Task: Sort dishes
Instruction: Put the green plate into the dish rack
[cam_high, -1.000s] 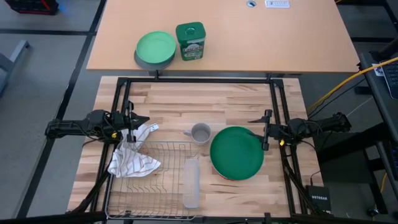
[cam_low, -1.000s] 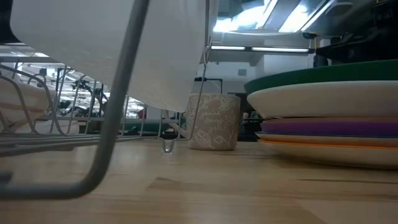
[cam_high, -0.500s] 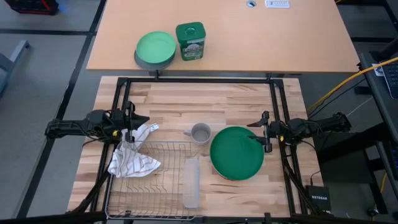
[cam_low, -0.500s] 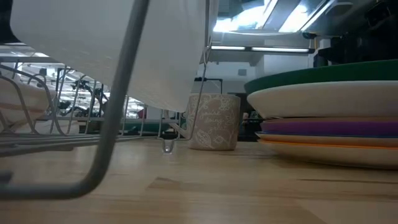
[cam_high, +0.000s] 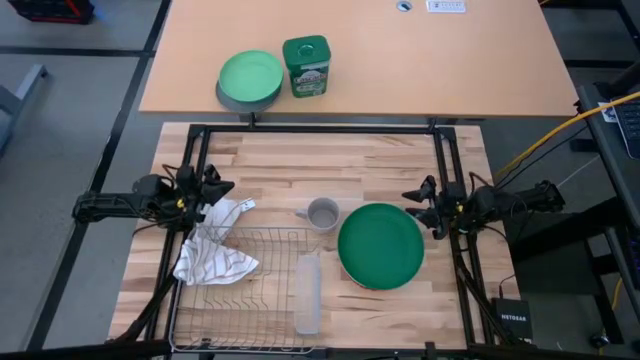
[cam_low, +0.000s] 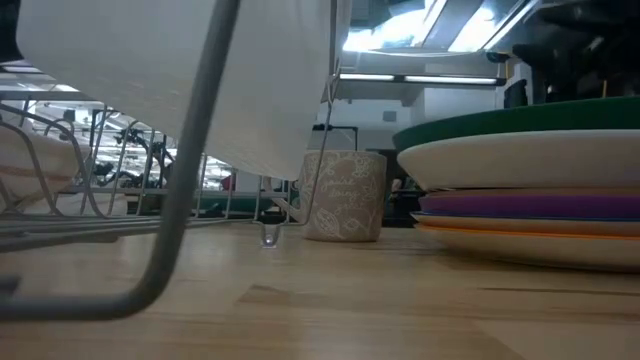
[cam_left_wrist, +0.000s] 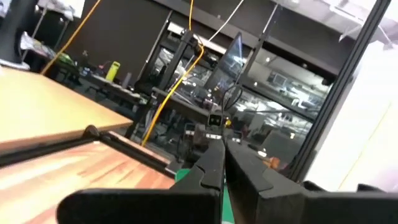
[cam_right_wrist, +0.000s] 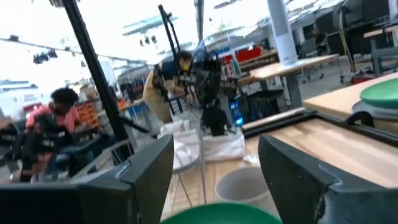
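The dishes (cam_high: 380, 246) lie stacked on the table's right half, with the large dark green plate on top. The low view shows the stack (cam_low: 520, 165) from the side: dark green, white, purple, then orange at the bottom. My right gripper (cam_high: 421, 206) is open and hovers at the stack's far right rim. In its wrist view (cam_right_wrist: 217, 180) the green plate (cam_right_wrist: 224, 213) shows between the spread fingers. My left gripper (cam_high: 214, 188) is shut, at the table's left, over the striped cloth (cam_high: 213, 252). In its wrist view (cam_left_wrist: 222, 168) the fingers lie together.
A wire dish rack (cam_high: 250, 290) stands at the near left, with the cloth draped over its corner. A small grey mug (cam_high: 322, 213) stands just left of the stack. On the far table are a light green plate on a grey bowl (cam_high: 250, 78) and a green tin (cam_high: 306, 66). People show beyond the table (cam_right_wrist: 168, 81).
Both grippers have turned about their wrists, so their fingers now lie slanted in the high view instead of straight across. The left gripper has also shifted slightly toward the far edge. The plates, mug and cloth have stayed in place.
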